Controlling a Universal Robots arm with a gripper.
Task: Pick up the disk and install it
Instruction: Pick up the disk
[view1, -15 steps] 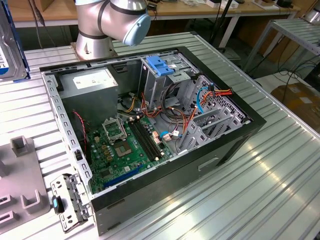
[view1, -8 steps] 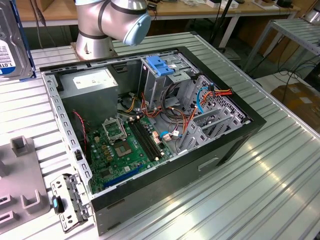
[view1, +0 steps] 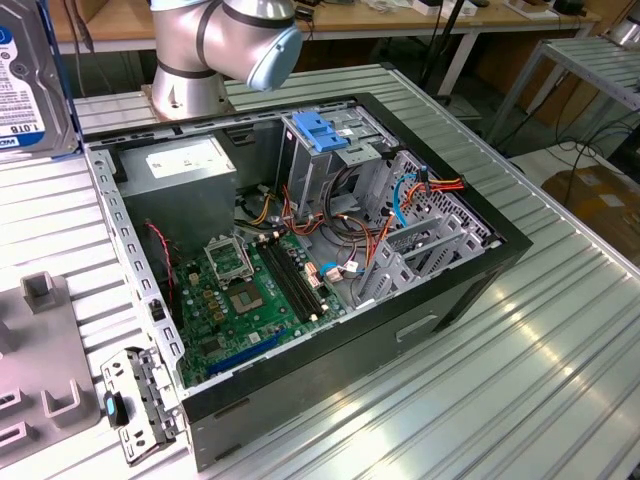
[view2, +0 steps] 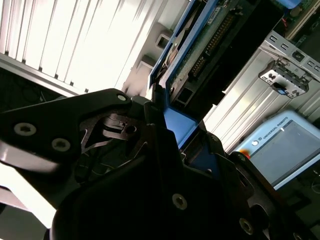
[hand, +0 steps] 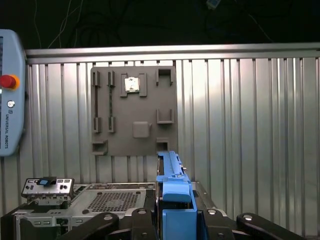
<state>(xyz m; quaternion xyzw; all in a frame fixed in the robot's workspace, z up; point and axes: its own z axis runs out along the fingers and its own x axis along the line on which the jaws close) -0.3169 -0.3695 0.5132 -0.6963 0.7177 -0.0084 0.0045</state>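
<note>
Claw (hand: 175, 220) clamped on one end of the disk (hand: 170, 167), held up off the bench (view1: 560, 380) and apart from the case (view1: 480, 270); short grip could let it tilt, then jam at the bay (view1: 340, 170) or snag the cables (view1: 445, 185).

Ribbed metal tabletop (view1: 560, 350) w/ wooden bench (view1: 390, 20) behind, bright glare.
</note>
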